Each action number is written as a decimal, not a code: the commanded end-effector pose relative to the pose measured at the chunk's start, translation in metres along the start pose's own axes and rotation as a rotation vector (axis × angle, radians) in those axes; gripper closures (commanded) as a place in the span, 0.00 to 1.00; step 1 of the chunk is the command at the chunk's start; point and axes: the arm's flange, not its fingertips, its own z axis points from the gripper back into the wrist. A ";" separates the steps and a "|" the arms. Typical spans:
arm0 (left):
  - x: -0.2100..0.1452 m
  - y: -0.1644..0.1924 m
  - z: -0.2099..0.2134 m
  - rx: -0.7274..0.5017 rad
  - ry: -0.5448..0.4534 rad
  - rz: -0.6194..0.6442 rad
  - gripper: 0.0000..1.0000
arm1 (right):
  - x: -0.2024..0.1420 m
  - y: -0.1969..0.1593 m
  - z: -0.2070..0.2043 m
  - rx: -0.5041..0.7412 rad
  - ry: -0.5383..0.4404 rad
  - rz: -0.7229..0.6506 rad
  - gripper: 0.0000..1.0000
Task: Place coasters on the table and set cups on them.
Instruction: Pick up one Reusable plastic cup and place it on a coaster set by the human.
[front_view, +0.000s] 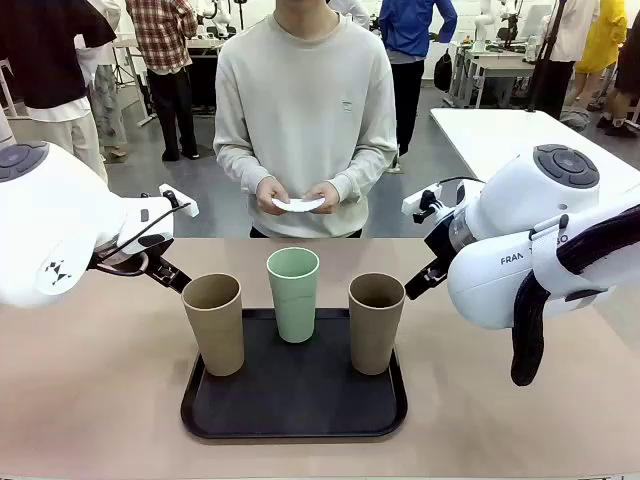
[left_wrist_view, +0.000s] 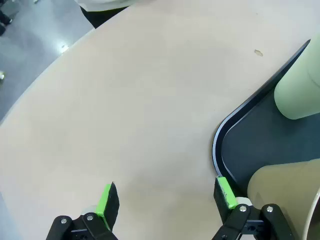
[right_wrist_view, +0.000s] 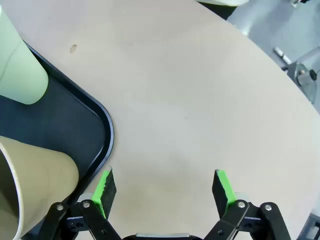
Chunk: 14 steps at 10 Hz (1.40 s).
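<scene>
Three cups stand upright on a black tray (front_view: 296, 404): a tan cup (front_view: 213, 322) at the left, a mint green cup (front_view: 293, 293) at the back middle and a second tan cup (front_view: 375, 322) at the right. Across the table (front_view: 90, 400), the person holds the white coasters (front_view: 298, 204) in both hands at waist height. My left gripper (left_wrist_view: 166, 196) hangs open over bare table beside the tray's corner (left_wrist_view: 220, 145), close to the left tan cup (left_wrist_view: 285, 187). My right gripper (right_wrist_view: 164, 185) is open too, beside the tray's rim (right_wrist_view: 106, 135) and the right tan cup (right_wrist_view: 35, 185).
A white table (front_view: 520, 135) stands at the back right. Other people stand farther off in the room. Bare tabletop lies left, right and behind the tray, up to the person's edge.
</scene>
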 end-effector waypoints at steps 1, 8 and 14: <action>0.000 0.000 0.000 0.000 0.000 0.000 0.00 | 0.000 0.000 0.000 0.000 0.000 0.000 0.00; 0.000 0.000 0.000 0.000 0.000 0.000 0.00 | 0.000 0.000 0.000 0.000 0.000 0.000 0.00; 0.007 0.011 0.020 0.034 0.029 -0.014 0.00 | 0.004 0.000 0.018 0.000 0.020 -0.018 0.00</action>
